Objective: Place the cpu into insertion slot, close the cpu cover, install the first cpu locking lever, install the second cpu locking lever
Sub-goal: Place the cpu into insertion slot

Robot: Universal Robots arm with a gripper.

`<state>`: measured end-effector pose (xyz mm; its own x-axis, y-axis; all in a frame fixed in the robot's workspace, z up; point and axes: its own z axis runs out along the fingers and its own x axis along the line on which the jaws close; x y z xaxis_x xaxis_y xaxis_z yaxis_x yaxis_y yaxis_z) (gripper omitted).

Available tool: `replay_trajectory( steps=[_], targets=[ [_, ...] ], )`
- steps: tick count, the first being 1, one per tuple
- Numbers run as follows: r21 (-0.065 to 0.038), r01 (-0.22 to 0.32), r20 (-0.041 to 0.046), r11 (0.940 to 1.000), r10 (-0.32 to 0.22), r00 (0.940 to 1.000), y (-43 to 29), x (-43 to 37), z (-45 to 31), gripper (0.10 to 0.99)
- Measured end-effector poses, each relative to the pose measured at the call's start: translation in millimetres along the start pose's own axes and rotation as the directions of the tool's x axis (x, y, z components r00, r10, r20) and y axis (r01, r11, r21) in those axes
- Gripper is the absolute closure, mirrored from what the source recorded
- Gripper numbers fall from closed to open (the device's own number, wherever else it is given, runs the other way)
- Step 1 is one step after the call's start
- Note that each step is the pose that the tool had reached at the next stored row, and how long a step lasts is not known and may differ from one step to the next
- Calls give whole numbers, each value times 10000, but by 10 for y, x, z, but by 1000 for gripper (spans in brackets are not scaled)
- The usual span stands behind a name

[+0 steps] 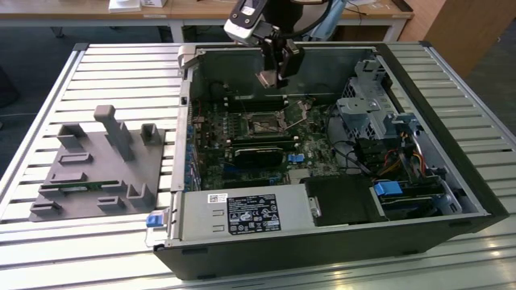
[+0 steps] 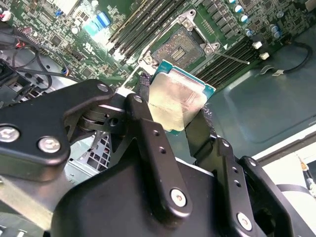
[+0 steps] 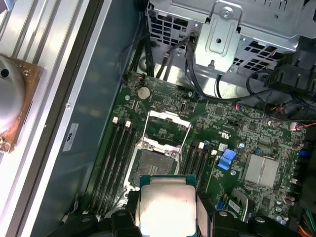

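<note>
My gripper point(image 1: 272, 75) hangs above the back of the open computer case, shut on the cpu point(image 1: 267, 79), a flat square chip with a dull silver top. Both wrist views show the cpu point(image 2: 177, 101) point(image 3: 167, 205) pinched by its edges between the black fingers point(image 2: 143, 106). The insertion slot point(image 3: 152, 165) point(image 2: 180, 47) point(image 1: 264, 125) lies bare on the green board, below and ahead of the chip. The cpu cover point(image 3: 167, 123), a thin silver frame, stands flipped open at the slot's right side in the exterior view. A thin locking lever point(image 2: 232, 58) sticks out beside the slot, released.
Long black memory slots point(image 3: 116, 158) flank the slot on both sides. A metal drive cage point(image 1: 367, 112) with cables fills the case on the exterior view's right. A grey parts fixture point(image 1: 101, 163) sits on the slatted table at the exterior view's left. The power supply point(image 1: 241, 214) lies at the case front.
</note>
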<state>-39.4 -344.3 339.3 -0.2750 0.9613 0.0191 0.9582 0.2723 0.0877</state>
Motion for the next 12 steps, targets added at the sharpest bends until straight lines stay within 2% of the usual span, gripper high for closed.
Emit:
replay_trajectory(
  steps=[12],
  targets=[
    [-3, -190, 19, 9998, 190, 9998, -4, -1, 49, 545]
  ],
)
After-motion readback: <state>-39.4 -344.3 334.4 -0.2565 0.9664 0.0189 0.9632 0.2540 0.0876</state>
